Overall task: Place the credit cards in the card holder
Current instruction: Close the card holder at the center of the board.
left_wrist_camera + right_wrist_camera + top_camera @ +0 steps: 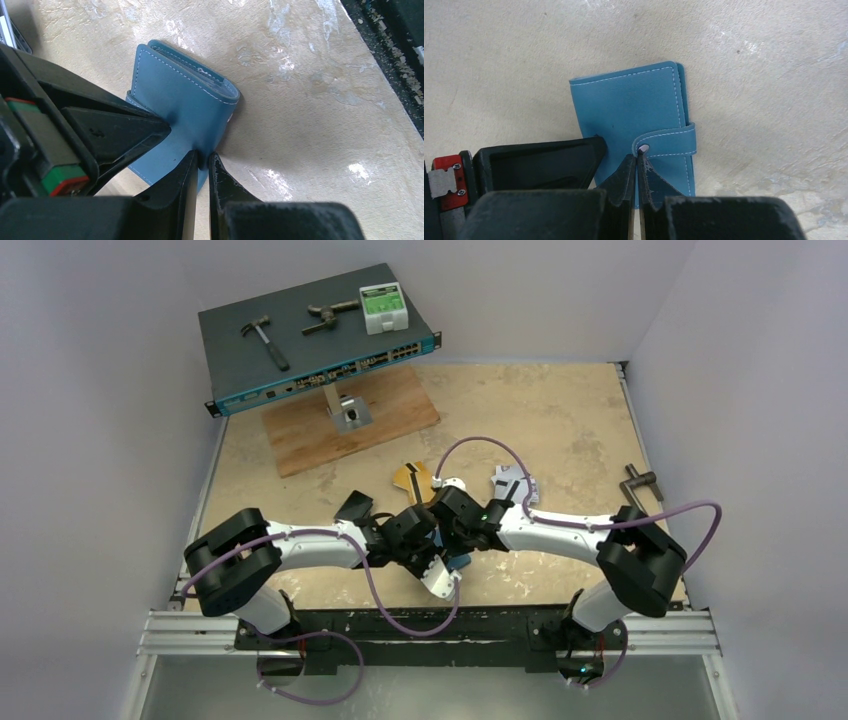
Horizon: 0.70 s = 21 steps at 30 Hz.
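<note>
Left wrist view: the left gripper (202,162) pinches the closed card holder (190,100) in narrow jaws, by the near edge of the worktop (310,90). The right gripper (636,162) has its jaws together at the snap tab (664,142). Unsnapping seems in hand, and next calls for peeling the tab away.

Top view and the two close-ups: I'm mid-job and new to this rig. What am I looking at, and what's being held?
The top view looks down on two robot arms bolted to a table. Each close-up is a wrist camera. The left pincer clamps the closed teal card holder by its cover. The right pincer is shut, tips at the snap strap; a grip there is unclear. A gold-orange card and a grey card lie beyond the arms.
</note>
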{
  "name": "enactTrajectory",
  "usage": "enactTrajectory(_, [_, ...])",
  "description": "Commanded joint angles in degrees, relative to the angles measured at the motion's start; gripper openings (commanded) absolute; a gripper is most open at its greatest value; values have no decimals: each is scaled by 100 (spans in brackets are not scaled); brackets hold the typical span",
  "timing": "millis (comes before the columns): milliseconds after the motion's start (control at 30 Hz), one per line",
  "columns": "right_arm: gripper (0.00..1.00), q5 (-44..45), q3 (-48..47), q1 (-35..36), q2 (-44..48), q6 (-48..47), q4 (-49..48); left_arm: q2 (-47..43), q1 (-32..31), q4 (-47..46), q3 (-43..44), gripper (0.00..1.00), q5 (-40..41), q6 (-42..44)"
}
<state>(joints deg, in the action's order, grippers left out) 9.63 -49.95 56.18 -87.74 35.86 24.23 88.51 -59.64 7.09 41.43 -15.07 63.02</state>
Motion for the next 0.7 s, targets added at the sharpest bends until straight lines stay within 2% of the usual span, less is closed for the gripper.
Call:
enactTrajectory(0, [0, -492, 244, 34, 258, 169, -298, -26, 20, 127, 164, 0, -251, -57])
enactTrajectory(367, [0, -670, 588, -235, 478, 342, -579, -79, 85, 142, 121, 0, -258, -53])
enactTrajectory(567, [0, -393, 280, -331, 591, 190, -182, -96, 145, 188, 98, 0, -317, -53])
enactTrajectory(667, [25, 58, -81, -335, 616, -21, 231, -95, 150, 200, 76, 0, -334, -48])
